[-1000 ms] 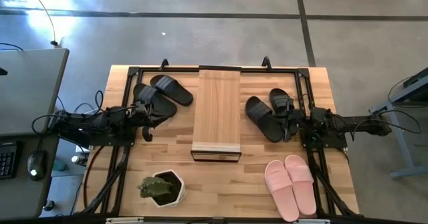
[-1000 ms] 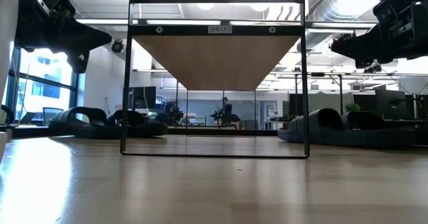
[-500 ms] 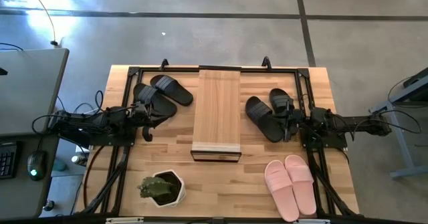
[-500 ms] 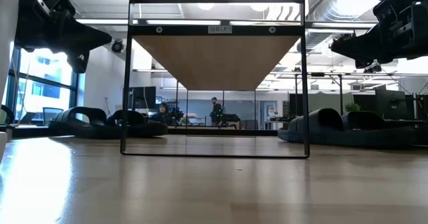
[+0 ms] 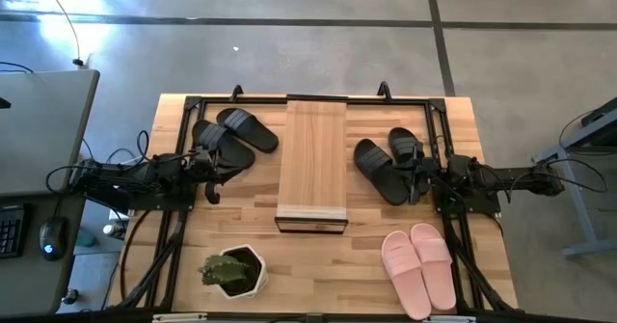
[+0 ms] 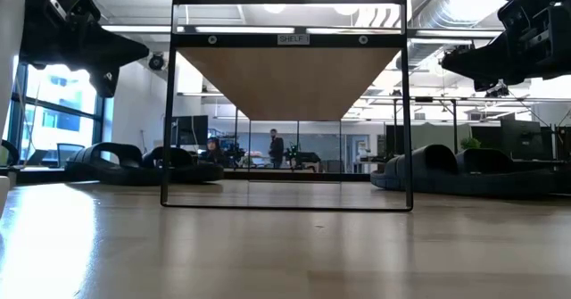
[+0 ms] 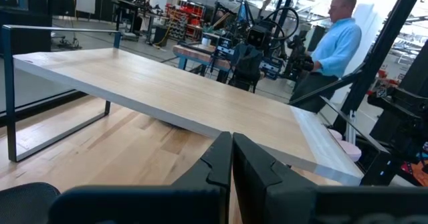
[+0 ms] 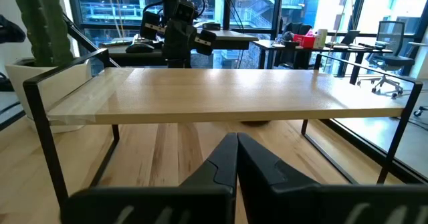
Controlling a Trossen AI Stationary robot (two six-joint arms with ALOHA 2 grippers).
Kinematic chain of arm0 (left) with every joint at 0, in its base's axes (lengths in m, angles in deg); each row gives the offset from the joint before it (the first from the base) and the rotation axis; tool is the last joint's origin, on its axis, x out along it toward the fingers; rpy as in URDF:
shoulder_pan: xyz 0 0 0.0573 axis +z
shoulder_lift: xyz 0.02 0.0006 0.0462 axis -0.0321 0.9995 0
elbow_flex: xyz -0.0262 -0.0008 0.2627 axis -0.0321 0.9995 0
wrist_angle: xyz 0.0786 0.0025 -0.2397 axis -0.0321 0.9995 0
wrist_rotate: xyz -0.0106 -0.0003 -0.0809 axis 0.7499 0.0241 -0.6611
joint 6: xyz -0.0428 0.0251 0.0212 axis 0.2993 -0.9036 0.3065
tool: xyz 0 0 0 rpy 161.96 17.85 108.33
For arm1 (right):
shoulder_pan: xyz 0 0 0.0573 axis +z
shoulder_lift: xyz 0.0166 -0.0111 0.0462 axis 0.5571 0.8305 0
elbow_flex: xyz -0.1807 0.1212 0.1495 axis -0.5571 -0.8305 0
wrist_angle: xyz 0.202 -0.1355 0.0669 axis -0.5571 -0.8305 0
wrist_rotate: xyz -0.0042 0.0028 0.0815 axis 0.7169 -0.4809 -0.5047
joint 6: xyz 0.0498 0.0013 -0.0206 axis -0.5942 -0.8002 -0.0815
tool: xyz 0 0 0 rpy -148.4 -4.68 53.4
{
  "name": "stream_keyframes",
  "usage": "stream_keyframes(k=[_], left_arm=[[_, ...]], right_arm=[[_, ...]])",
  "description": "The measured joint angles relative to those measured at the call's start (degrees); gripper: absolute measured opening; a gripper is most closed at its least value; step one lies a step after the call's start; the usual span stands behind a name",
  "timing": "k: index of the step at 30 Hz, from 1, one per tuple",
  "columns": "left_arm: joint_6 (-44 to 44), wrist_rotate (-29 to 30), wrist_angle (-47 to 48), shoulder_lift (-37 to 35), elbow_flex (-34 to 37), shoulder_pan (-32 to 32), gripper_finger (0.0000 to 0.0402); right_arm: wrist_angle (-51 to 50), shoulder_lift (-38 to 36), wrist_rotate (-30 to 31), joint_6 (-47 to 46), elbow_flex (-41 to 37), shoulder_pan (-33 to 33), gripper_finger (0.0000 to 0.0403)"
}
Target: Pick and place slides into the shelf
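Note:
The shelf [image 5: 311, 164], a long light-wood plank on a thin black frame, stands mid-table, its frame's feet on the tabletop; it also shows in the low view [image 6: 287, 103]. Two black slides [image 5: 234, 136] lie on their soles left of it, two more [image 5: 388, 165] right of it, and a pale pink pair [image 5: 420, 266] lies at the near right. My left gripper [image 5: 213, 180] hangs shut above the table's left side, near the left black slides. My right gripper [image 5: 416, 178] hangs shut at the right, beside the right black slides. Neither touches anything.
A potted green cactus [image 5: 232, 272] stands near the table's near edge, left of centre. Black frame rails run along the far edge and down both sides. Bare wood lies between the cactus and the pink pair. A person in a blue shirt [image 7: 332, 47] stands beyond the table.

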Motion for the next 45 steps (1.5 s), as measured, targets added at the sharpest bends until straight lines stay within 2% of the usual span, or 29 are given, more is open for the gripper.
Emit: stream_keyframes(k=[6,9,14,18,20,22,25,30,33,36,39,43,45], left_arm=[[0.47,-0.01,-0.65,0.01,0.01,0.0,0.0003],[9.45,-0.63,-3.94,0.01,0.02,0.0,0.0003],[25.16,3.96,-15.82,0.01,0.0,0.0,0.0003],[29.95,5.98,-23.12,-0.01,-0.03,0.0,0.0003],[30.19,7.39,-25.28,-0.01,-0.03,0.0,0.0003],[30.09,8.59,-28.43,0.01,-0.03,0.0,0.0003],[26.83,9.39,-34.72,0.0,-0.03,0.02,0.0003],[20.73,8.82,-46.2,-0.01,-0.03,0.01,0.0003],[17.05,7.54,-49.84,-0.01,-0.08,0.0,0.0003],[14.03,4.82,-49.07,-0.01,-1.47,0.0,0.0003],[10.32,2.2,-44.55,-0.01,-4.45,0.0,0.0003],[6.23,1.25,-32.25,0.07,-10.45,0.0,0.0003],[5.69,1.3,-24.2,0.71,-13.78,0.0,0.0003]], right_arm=[[0.28,-0.02,1.73,5.79,0.0,0.0,0.0],[0.28,-0.02,1.73,6.21,0.0,0.02,0.0],[0.4,-0.02,2.5,9.81,0.0,0.02,0.0],[1.28,-0.02,2.79,13.03,-0.02,0.02,0.0],[4.17,0.0,0.97,9.9,-0.02,0.0,0.0],[9.41,0.0,-1.57,5.95,-0.02,0.0,0.0],[20.26,0.0,-2.44,4.79,-0.02,0.01,0.0],[47.64,-0.02,-2.86,3.11,-0.02,0.0,0.0],[62.59,-0.02,-2.89,2.32,-0.02,0.0,0.0],[72.0,-0.04,-2.52,-5.05,-0.02,0.02,0.0],[76.49,-0.04,0.81,-8.37,-0.02,0.0,0.0],[74.77,-0.04,2.47,-9.66,-0.02,0.0,0.0],[72.69,-0.02,2.82,-14.24,-0.02,0.02,0.0]])
